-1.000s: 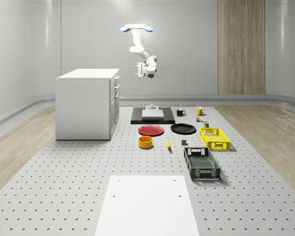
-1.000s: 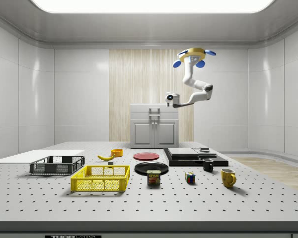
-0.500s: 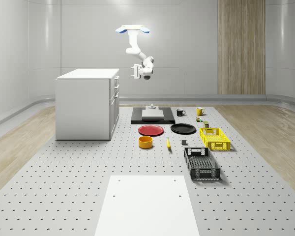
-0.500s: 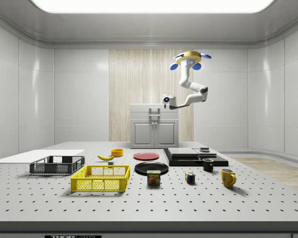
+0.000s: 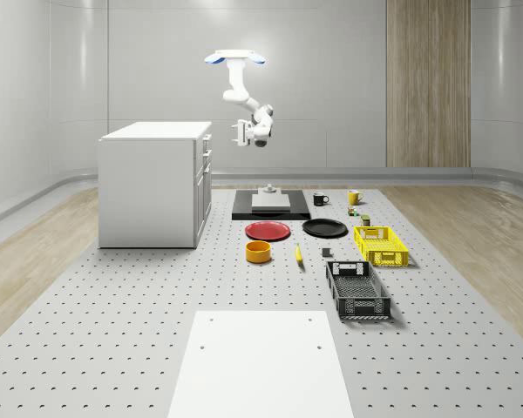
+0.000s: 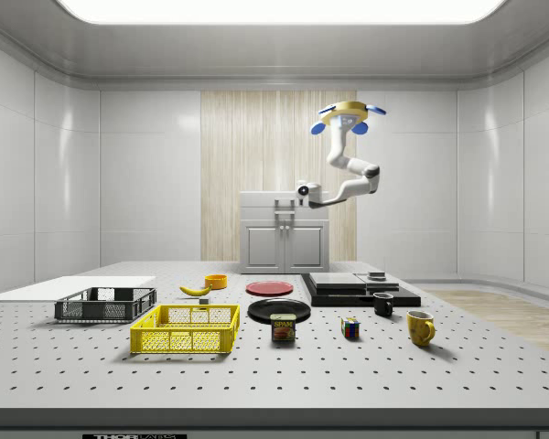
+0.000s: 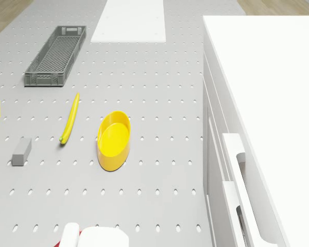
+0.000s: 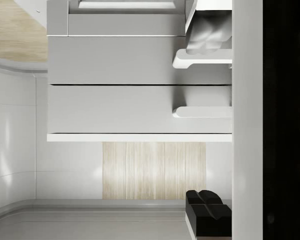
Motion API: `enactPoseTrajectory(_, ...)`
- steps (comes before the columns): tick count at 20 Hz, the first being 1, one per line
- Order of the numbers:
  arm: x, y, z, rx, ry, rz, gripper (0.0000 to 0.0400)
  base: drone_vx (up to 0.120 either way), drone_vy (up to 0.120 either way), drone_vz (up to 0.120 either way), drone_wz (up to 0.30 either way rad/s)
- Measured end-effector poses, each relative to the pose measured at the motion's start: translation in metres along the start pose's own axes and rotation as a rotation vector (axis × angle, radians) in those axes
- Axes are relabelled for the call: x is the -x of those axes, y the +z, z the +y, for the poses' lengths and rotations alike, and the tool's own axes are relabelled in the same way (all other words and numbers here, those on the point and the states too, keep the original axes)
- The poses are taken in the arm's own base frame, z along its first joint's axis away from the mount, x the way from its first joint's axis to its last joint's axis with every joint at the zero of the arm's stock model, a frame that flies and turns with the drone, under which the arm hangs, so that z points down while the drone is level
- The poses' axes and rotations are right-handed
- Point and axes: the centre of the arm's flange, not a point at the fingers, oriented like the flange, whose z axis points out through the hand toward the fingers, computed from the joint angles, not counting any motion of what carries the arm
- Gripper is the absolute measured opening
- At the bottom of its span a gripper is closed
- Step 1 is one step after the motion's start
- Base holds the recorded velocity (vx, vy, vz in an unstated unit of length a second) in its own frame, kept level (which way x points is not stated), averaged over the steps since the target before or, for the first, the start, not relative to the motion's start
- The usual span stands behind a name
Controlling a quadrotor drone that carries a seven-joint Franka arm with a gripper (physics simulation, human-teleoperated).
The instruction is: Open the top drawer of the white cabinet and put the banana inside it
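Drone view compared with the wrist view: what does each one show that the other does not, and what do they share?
The drone view alone has the banana, lying on the perforated floor beside the yellow bowl, with the grey crate further off and a small grey block nearby. The wrist view alone has a dark fingertip and the wooden wall panel. Both show the white cabinet and its drawer handles, with the drawers shut.

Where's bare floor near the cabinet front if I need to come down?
Bare stretch between the white cabinet and the red plate and orange bowl. Also open between the bowl and the white sheet. Crowded from the banana to the yellow crate and grey crate.
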Motion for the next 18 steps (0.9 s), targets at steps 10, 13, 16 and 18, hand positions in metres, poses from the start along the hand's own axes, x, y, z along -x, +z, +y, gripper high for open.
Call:
enactPoseTrajectory(10,0.0000,0.0000,0.0000,0.000,0.000,0.000,0.0400,0.120,0.000,0.000,0.000)
enactPoseTrajectory(13,0.0000,0.0000,0.0000,0.000,0.000,0.000,0.0400,0.120,0.000,0.000,0.000)
enactPoseTrajectory(16,0.0000,0.0001,0.0000,0.000,0.000,0.000,0.0400,0.107,0.000,0.000,0.000)
enactPoseTrajectory(18,0.0000,0.0032,0.0000,0.000,0.000,0.000,0.0400,0.000,0.000,0.000,0.000)
